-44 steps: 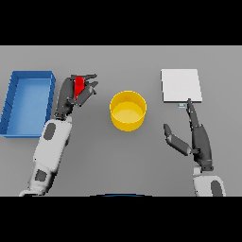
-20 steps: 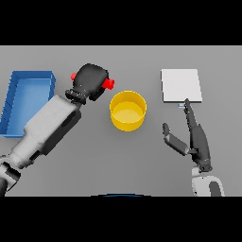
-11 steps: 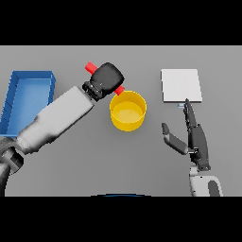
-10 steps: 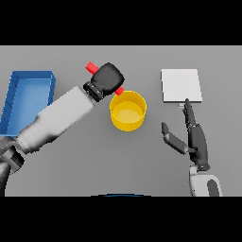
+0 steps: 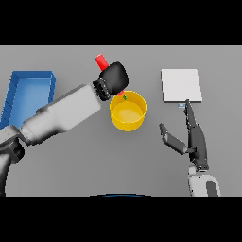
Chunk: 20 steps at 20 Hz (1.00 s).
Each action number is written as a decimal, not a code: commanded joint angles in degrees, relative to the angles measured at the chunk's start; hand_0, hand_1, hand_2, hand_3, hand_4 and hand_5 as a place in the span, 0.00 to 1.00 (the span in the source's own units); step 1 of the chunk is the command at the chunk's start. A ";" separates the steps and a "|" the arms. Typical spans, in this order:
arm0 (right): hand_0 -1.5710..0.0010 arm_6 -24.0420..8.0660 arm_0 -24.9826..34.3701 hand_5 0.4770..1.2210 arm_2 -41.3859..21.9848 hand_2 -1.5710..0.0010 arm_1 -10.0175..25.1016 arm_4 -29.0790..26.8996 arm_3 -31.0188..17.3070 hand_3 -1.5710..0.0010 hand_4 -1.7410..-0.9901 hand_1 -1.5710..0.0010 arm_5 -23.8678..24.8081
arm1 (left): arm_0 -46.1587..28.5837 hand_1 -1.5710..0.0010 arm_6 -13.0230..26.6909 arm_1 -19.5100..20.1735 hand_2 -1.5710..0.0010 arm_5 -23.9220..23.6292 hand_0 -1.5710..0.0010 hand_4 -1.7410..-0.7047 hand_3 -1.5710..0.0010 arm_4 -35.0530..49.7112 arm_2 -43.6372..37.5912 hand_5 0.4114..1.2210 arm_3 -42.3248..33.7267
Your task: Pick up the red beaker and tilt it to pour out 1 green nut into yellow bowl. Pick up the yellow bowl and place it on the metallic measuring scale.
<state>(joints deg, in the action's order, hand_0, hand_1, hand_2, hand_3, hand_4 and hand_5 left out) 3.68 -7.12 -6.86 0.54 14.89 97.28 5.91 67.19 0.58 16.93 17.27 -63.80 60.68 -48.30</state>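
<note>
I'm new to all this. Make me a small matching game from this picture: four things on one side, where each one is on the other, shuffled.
Things:
1. red beaker
2. green nut
3. blue bin
4. measuring scale

Places:
A. far left of the table
B. in the left hand, tipped
C. just above the yellow bowl
D. beyond the right hand

Pairs: 1-B, 2-C, 3-A, 4-D
</note>
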 commanded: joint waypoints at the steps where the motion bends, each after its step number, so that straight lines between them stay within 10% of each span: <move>1: 1.00 0.40 -0.45 0.15 -0.09 1.00 0.06 0.12 -0.13 1.00 0.63 1.00 -0.05 | 0.31 0.00 0.11 -0.36 0.00 0.28 0.00 0.00 0.01 -0.72 1.10 1.00 0.40; 16: 1.00 1.83 -0.08 0.15 -0.38 1.00 0.54 1.94 -0.14 1.00 0.71 1.00 0.93 | 13.56 0.00 -7.54 0.16 0.00 0.53 0.00 0.01 0.00 -4.07 9.32 1.00 5.28; 18: 1.00 1.30 0.58 0.15 -0.54 1.00 0.29 2.49 -0.59 1.00 0.72 1.00 1.39 | 16.45 0.00 -7.45 1.67 0.11 -1.36 0.00 0.06 0.04 -2.92 7.34 1.00 7.70; 20: 1.00 1.48 0.81 0.16 -0.75 1.00 -0.18 2.10 -0.79 1.00 0.74 1.00 1.16 | 20.04 0.00 -7.93 2.97 0.07 -2.79 0.00 0.04 0.34 -0.71 4.55 1.00 10.19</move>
<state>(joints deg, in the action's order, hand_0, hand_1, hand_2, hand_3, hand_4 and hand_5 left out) 5.13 -6.28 -7.61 0.35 16.98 96.50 7.08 87.35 -7.15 19.99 14.52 -64.44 65.20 -38.10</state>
